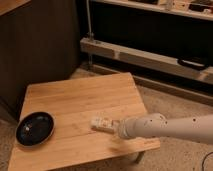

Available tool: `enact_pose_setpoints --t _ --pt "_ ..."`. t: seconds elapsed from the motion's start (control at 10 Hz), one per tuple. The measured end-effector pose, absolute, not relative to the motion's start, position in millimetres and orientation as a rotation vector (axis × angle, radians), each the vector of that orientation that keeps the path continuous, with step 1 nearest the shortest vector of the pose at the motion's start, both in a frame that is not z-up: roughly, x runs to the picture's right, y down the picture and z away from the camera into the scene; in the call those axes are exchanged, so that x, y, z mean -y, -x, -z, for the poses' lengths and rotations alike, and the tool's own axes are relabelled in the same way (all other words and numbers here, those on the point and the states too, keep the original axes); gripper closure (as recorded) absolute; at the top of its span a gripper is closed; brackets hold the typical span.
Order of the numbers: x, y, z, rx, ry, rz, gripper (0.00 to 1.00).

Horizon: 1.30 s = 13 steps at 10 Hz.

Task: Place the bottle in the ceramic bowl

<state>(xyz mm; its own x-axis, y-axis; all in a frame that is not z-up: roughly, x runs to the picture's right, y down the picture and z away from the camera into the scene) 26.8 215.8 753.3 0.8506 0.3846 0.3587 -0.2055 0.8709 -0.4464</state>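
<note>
The small white-cream bottle (100, 123) lies on its side on the low wooden table (82, 97), near the front right. The glossy black ceramic bowl (34, 128) sits at the table's front left corner, well apart from the bottle. My gripper (115, 128) reaches in from the right on a white arm (170, 126) and is at the bottle's right end, low over the table. The arm's wrist hides where the gripper meets the bottle.
A dark cabinet wall (40, 45) stands behind and left of the table. A metal rail and shelf unit (145, 55) runs along the back right, with a black handle (192, 63) on it. Speckled floor (175, 105) surrounds the table.
</note>
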Motion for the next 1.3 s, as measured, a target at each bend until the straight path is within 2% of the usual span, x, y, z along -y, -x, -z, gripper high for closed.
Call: enact_pose_setpoints --t 0.2,0.7,1.3 --pt "-217.0 -11.8 -754.5 0.437 0.399 -0.275 0.35" --pt "-200.7 -25.8 -764.0 0.422 0.351 -0.257 0.35" --pt "-182.1 -39.1 -799.2 0.464 0.356 -0.235 0.35"
